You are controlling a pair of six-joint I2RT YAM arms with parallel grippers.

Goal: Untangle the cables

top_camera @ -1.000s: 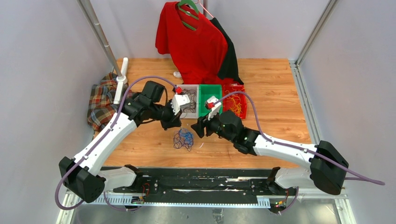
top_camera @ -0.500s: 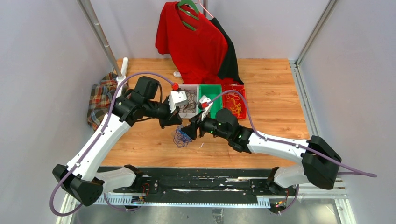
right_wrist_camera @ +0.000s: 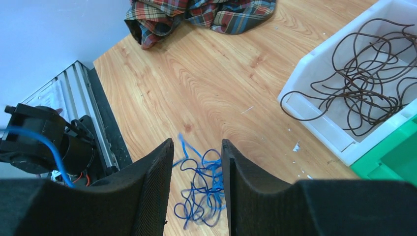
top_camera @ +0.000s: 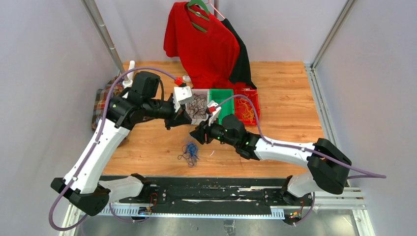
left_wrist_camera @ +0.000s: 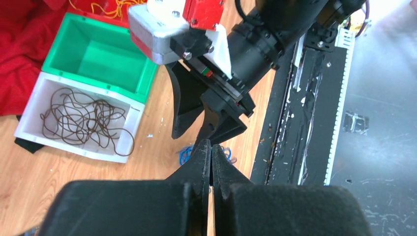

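Note:
A tangle of blue cables [top_camera: 189, 153] lies on the wooden table; in the right wrist view the blue cables [right_wrist_camera: 202, 186] look blurred. My right gripper [top_camera: 197, 134] hovers just behind and above it, and the tangle shows through the gap of the right gripper [right_wrist_camera: 196, 146], whose jaws stand apart around nothing. My left gripper [top_camera: 180, 121] is up and to the left. The left gripper [left_wrist_camera: 211, 143] is pressed shut, and a thin blue cable hangs from its tips. Beyond them the tangle [left_wrist_camera: 185, 155] is partly hidden. Dark cables [top_camera: 198, 105] fill a white bin [top_camera: 204, 92].
A green bin [top_camera: 222, 104] and a red bin [top_camera: 247, 91] of yellow cables [top_camera: 247, 112] stand beside the white one. A red shirt [top_camera: 204, 44] hangs behind. Plaid cloth [top_camera: 104, 114] lies at the left by a pole [top_camera: 105, 34]. A black rail [top_camera: 211, 189] runs along the near edge.
My right arm has moved a little to the left. My left gripper rose away from the tangle, still shut. My right gripper's jaws narrowed, and the blue tangle shifted toward the near edge.

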